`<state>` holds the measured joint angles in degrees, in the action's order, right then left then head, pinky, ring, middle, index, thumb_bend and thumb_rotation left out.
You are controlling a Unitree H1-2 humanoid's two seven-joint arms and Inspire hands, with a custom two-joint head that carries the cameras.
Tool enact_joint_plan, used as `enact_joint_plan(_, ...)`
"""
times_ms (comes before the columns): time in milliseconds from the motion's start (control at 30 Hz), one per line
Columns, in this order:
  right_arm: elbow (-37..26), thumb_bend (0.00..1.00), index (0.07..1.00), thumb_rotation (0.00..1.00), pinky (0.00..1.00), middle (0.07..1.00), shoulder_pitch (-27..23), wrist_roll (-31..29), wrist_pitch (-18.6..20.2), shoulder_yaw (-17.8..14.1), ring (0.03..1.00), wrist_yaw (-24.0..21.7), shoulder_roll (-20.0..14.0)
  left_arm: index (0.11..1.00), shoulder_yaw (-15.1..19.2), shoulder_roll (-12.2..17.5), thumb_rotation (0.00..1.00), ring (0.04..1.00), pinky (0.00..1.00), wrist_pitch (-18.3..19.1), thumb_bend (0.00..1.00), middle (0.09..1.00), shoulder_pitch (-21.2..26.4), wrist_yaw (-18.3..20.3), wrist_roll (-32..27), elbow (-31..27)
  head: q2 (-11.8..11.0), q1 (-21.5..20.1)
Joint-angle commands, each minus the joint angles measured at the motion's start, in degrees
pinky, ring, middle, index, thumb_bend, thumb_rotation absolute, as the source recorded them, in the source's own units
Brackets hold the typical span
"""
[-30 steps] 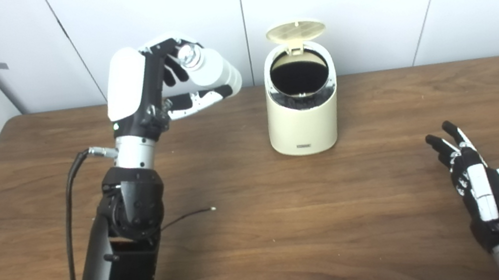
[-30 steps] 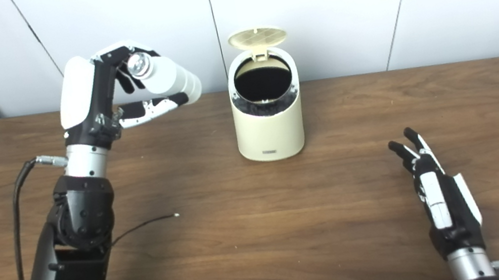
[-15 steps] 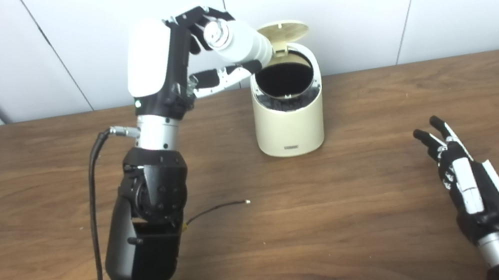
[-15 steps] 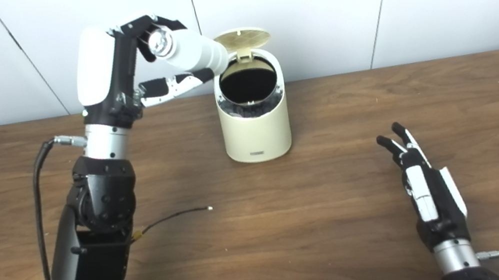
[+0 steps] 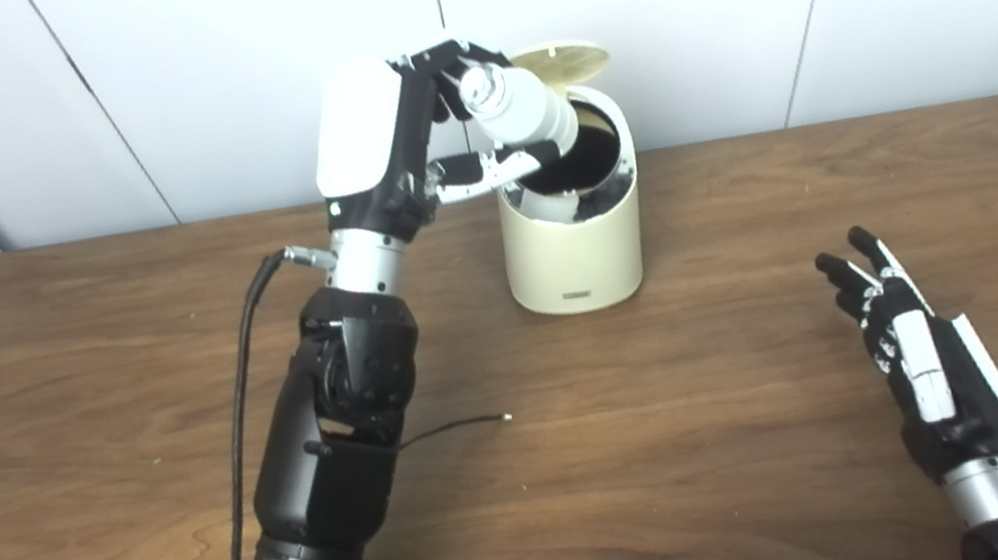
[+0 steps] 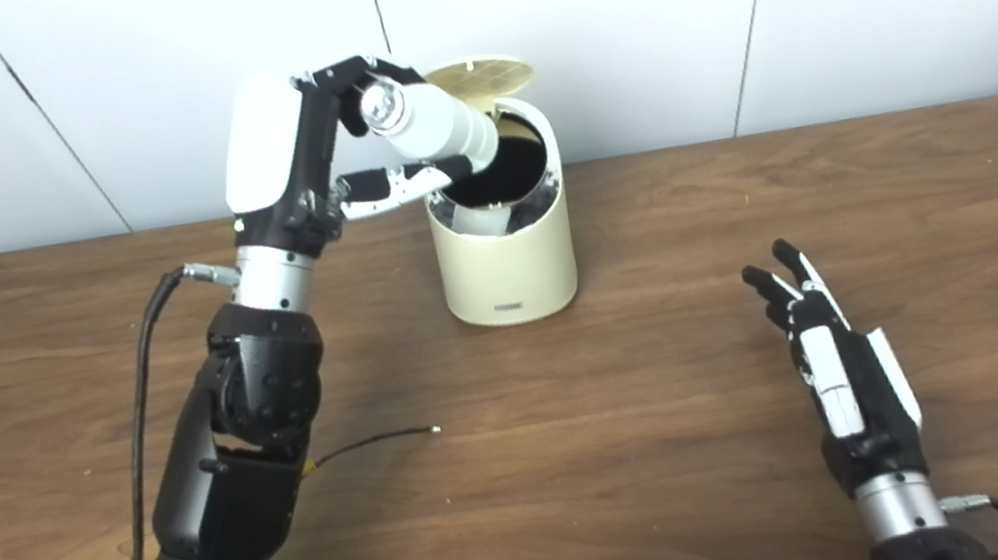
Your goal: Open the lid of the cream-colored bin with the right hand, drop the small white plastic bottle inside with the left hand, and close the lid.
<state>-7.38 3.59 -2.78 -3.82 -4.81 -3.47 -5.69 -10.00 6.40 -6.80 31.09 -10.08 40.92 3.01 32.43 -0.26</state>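
Bin [image 5: 571, 253]: lid [image 5: 561, 64] up
Left robot hand [image 5: 396, 150]: grasping bottle [image 5: 521, 109] (tilted) over bin mouth
Right robot hand [image 5: 920, 372]: released, right of bin

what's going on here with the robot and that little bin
The robot's left hand holds a small white bottle, tilted with its lower end over the open mouth of a cream bin on the wooden table. The bin's lid stands up at the back. The bottle is not yet dropped in; the fingers are around it. The right hand rests open on the table, away from the bin.
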Motion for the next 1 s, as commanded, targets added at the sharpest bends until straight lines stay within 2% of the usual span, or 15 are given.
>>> enact_joint_plan(0,1.32,0.60,0.961,0.98,0.95,0.879,0.29,-0.21,-2.35,0.45,0.938,0.23,0.77,0.501,-0.40,0.36,0.00,0.406,0.38,-2.47,0.50,0.497,3.46,-3.47,1.76,0.42,0.01,-0.05)
enact_joint_plan(233,1.17,0.61,0.958,0.98,1.00,0.879,0.13,-0.31,-1.99,0.47,0.953,0.39,0.96,0.519,-1.26,0.65,0.00,0.365,0.34,-4.49,0.50,0.475,4.87,-6.59,3.35,4.57,-0.03,-0.15)
enact_joint_plan(600,1.12,0.61,0.960,0.98,1.00,0.883,0.20,-0.44,-2.00,0.50,0.956,0.24,0.73,0.547,-2.35,0.82,0.00,0.354,0.32,-4.24,0.49,0.463,5.43,-6.94,3.66,6.94,-0.02,-0.30)
enact_joint_plan(833,0.74,0.62,0.959,0.96,1.00,0.874,0.32,-0.81,-1.89,0.34,0.951,0.36,0.95,0.542,-2.68,0.97,0.00,0.344,0.27,-3.33,0.49,0.444,5.07,-5.83,3.70,6.26,0.51,-0.13)
enact_joint_plan(967,0.67,0.62,0.952,0.97,1.00,0.863,0.35,-0.62,-1.85,0.38,0.948,0.44,0.91,0.541,-2.84,1.04,0.00,0.346,0.27,-2.74,0.49,0.444,4.88,-5.15,3.69,5.72,0.60,-0.05)
